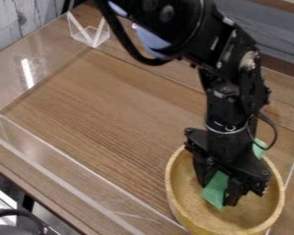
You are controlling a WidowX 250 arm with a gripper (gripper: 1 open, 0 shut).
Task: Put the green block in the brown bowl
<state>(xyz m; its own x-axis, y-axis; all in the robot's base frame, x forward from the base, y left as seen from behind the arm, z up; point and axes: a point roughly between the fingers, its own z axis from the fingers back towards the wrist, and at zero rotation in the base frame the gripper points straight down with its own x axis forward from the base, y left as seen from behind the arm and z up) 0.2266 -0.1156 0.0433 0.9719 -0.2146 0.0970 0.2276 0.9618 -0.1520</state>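
Observation:
The green block (pixel 216 194) is a long mint-green bar held slantwise between the black fingers of my gripper (pixel 223 195), which is shut on it. The gripper points straight down inside the brown bowl (pixel 176 191), a large light-tan wooden bowl at the lower right of the camera view. The block's lower end hangs close above the bowl's floor; I cannot tell whether it touches. The arm hides the bowl's far rim.
The bowl stands on a wood-grain table top (pixel 107 101) ringed by low clear acrylic walls (pixel 39 151). A clear folded stand (pixel 88 32) sits at the back left. The green block's far end shows just behind the arm on the right.

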